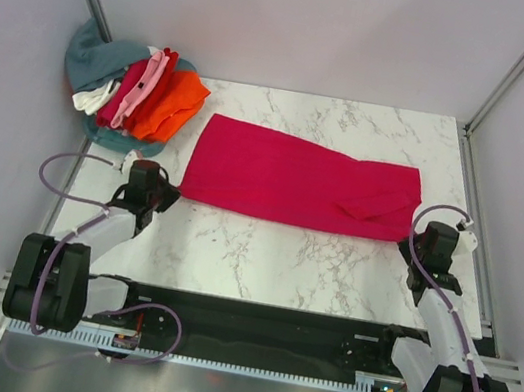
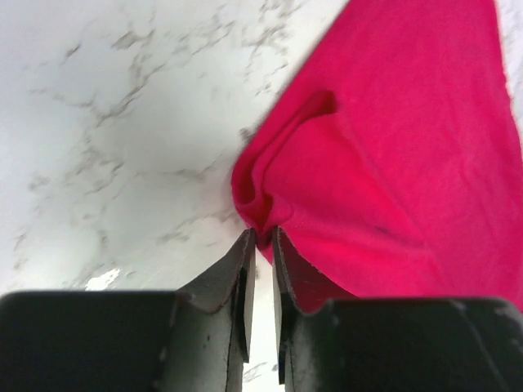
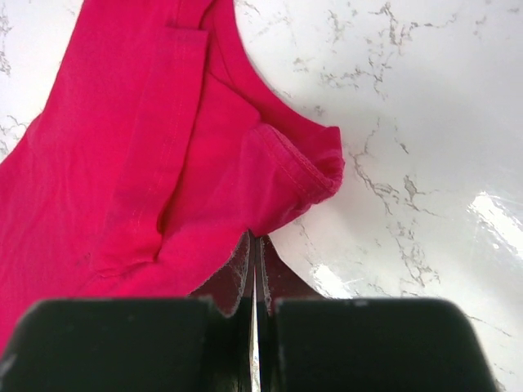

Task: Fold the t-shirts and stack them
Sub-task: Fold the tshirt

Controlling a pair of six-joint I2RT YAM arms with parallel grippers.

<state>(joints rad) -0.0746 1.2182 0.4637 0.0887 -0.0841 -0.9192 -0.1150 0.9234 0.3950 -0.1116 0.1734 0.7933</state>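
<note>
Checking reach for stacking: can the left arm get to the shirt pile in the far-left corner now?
Probably yes: the pile sits just beyond the left gripper, nothing between, though that gripper seems pinched on the crimson t-shirt.

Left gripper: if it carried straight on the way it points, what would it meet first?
The bunched corner of the crimson t-shirt, lying right at the tips of the left gripper. Whether they touch the cloth is unclear from this view.

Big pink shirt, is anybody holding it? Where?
Right jaws pinch the crimson shirt beside its sleeve; left jaws meet its other near corner, grip unclear.
</note>
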